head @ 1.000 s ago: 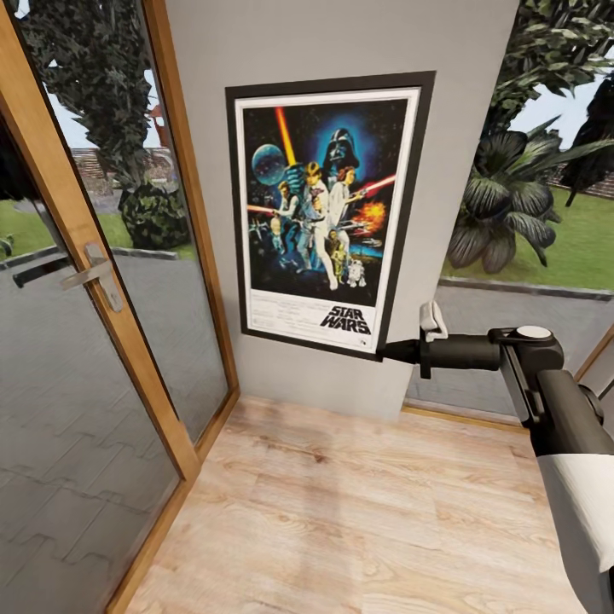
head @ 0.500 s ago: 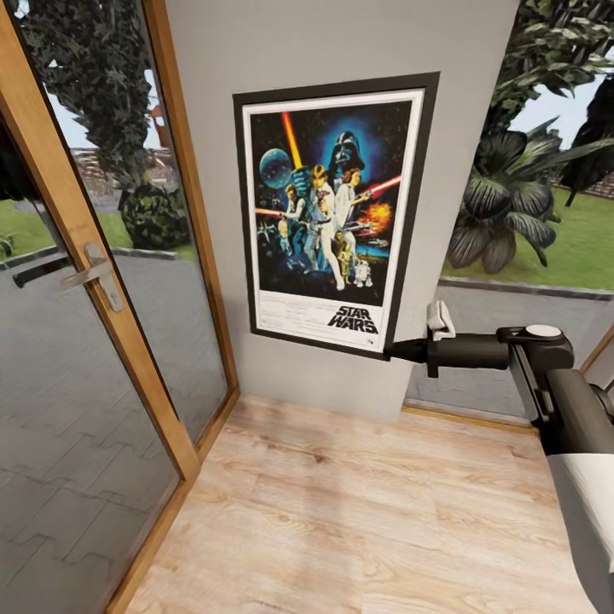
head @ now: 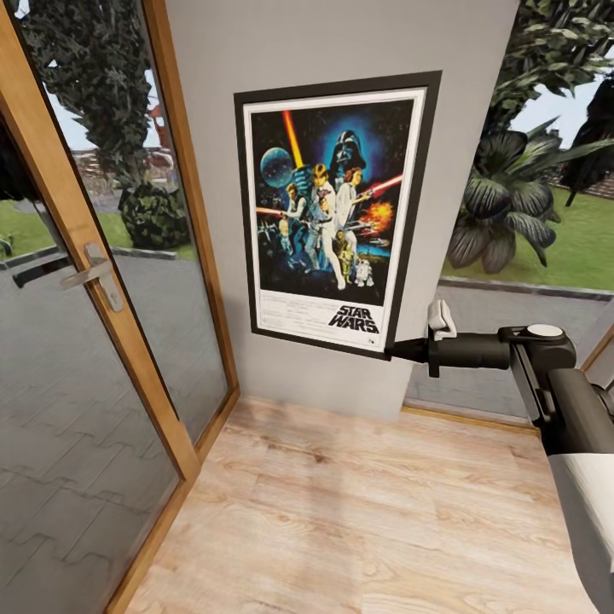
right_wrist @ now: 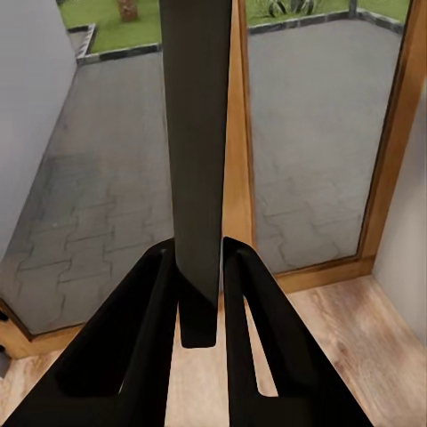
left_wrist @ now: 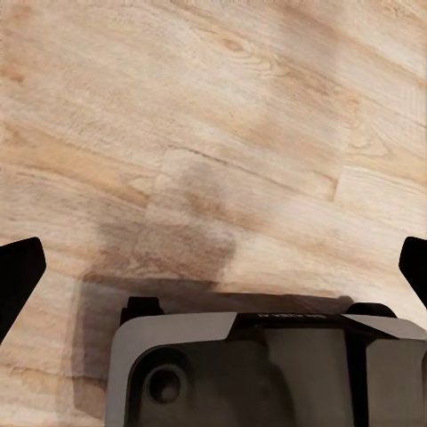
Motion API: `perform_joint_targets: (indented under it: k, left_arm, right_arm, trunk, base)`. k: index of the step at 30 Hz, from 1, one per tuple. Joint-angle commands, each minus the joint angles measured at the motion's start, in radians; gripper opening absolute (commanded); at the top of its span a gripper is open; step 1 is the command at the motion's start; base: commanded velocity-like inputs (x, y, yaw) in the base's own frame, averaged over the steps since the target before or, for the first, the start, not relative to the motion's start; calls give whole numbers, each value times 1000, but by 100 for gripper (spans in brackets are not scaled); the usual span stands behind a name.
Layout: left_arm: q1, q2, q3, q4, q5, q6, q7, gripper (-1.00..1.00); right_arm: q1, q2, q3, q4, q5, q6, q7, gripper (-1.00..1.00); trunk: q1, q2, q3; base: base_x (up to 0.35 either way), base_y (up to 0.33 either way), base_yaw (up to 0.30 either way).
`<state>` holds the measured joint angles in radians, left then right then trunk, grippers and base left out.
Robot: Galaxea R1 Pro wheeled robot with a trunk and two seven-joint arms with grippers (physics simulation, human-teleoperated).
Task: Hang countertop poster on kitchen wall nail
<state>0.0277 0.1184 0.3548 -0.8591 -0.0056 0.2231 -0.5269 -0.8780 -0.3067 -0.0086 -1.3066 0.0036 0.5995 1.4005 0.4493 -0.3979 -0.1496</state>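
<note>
Right gripper clamped on the lower right corner of the upright black-framed Star Wars poster, held in the air in front of the plain light grey wall strip.

The poster, white-bordered with dark blue artwork, is held in front of that wall strip between the wooden-framed glass door to its left and a window with leafy plants to its right, above the pale wood plank floor. In the right wrist view the two dark fingers pinch the poster's thin dark edge. The left gripper hangs over the floor planks with its fingertips wide apart; whether the poster rests on a nail is hard to tell.
</note>
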Motion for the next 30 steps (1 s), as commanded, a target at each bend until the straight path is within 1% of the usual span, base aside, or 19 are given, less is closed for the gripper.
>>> perform_joint_targets:
  k: [1,5,13,30]
  left_arm:
    - [0,0,3,-2,0,9,-5,100]
    - [0,0,5,-2,-1,9,-5,100]
    - [0,0,6,-1,-1,9,-5,100]
    - [0,0,8,-2,-1,9,-5,100]
  right_arm:
    - [-1,0,-1,0,-1,13,5,-100]
    - [-1,0,-2,-1,-2,14,2,-100]
    - [-23,1,-1,1,-2,14,2,-100]
    - [-27,1,-1,1,-2,14,2,-100]
  trunk:
    - [1,-2,-2]
    - [1,-2,-2]
    - [1,-2,-2]
    - [1,-2,-2]
  base:
    - [5,0,0]
    - [37,0,0]
    - [49,0,0]
    - [61,0,0]
